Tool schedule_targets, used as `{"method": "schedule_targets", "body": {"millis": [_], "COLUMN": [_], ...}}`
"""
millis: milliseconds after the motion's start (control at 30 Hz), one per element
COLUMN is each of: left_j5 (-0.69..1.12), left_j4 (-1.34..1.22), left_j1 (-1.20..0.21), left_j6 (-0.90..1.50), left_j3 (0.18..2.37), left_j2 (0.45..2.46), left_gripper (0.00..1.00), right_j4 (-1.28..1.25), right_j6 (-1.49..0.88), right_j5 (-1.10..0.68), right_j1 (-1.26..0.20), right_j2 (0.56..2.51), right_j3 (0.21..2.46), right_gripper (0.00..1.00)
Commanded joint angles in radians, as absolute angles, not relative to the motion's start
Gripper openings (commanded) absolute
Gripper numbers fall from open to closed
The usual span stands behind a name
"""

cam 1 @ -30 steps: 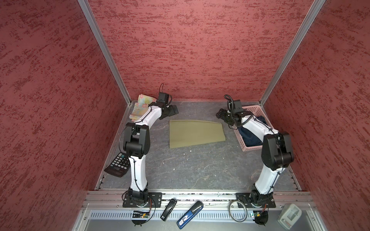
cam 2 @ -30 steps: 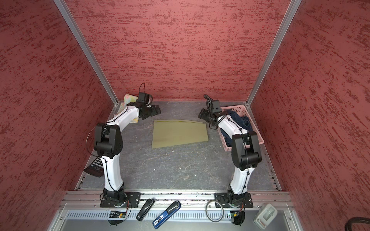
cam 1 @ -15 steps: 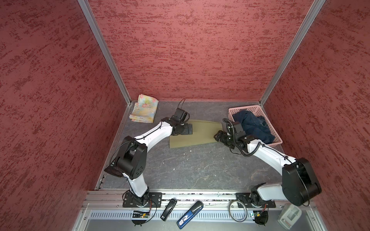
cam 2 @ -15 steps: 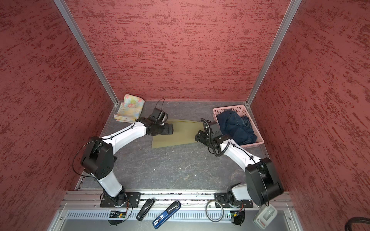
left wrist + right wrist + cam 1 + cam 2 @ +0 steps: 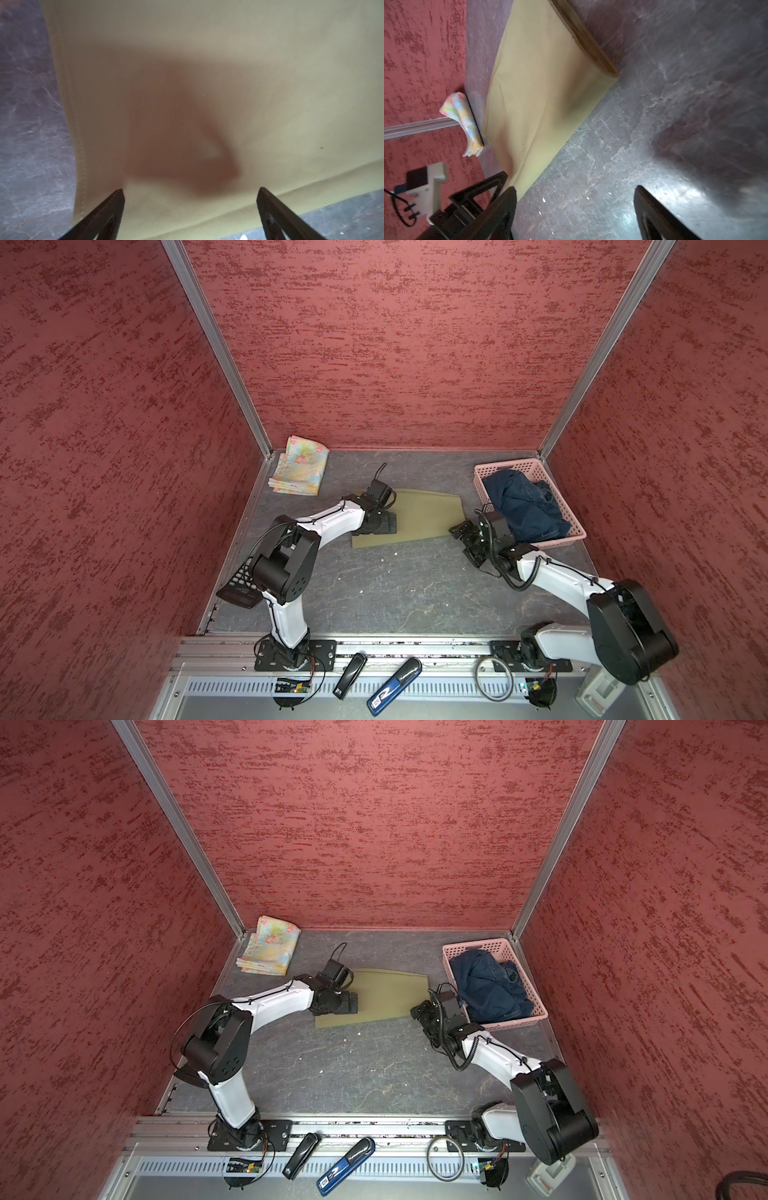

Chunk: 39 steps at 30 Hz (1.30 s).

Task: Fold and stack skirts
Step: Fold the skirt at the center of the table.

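Olive skirt (image 5: 424, 514) beside basket (image 5: 505, 466): left tool (image 5: 191, 190), right tool (image 5: 575, 188) both spread, empty. Pinch corners squarely, lift evenly, align edges.

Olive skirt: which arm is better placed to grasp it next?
Probably left: the left gripper hangs open directly over the olive skirt, while the right gripper, also open, is beside its corner.

Olive-green cloth skirt (image 5: 424, 514) spread flat at centre. Pastel floral cloth skirt (image 5: 300, 465) folded, far left corner. Dark-blue denim skirt (image 5: 519, 506) crumpled in pink plastic basket (image 5: 509, 463).
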<state>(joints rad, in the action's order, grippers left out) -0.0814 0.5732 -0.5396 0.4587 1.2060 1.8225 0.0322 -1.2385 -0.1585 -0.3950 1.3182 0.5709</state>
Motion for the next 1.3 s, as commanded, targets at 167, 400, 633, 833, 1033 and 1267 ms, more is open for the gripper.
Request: {"method": "schedule_targets", "body": {"millis": [167, 400, 633, 833, 1033, 1267], "left_j5": [-0.155, -0.180, -0.202, -0.200, -0.201, -0.193], "left_j4": [0.523, 0.504, 0.499, 0.493, 0.492, 0.487], "left_j1": [-0.561, -0.565, -0.581, -0.580, -0.574, -0.567], "left_j6": [0.490, 0.491, 0.494, 0.496, 0.496, 0.500], "left_j3": [1.142, 1.112, 1.094, 1.075, 1.067, 1.060], "left_j2": [1.848, 1.864, 1.868, 1.862, 1.858, 1.855], "left_gripper": [1.00, 1.00, 1.00, 1.00, 1.00, 1.00], "right_j4": [-0.238, -0.350, -0.442, -0.522, -0.556, -0.713], "right_j6": [-1.466, -1.512, -1.522, -1.528, -1.462, -1.377], "right_j5": [-0.096, -0.028, 0.026, 0.027, 0.083, 0.056], "right_j1": [-0.398, -0.399, -0.393, -0.382, -0.361, -0.320], "right_j2": [1.415, 1.461, 1.553, 1.627, 1.641, 1.723], "right_j3": [0.514, 0.460, 0.455, 0.466, 0.461, 0.451], "right_gripper": [0.88, 0.84, 0.80, 0.73, 0.55, 0.50]}}
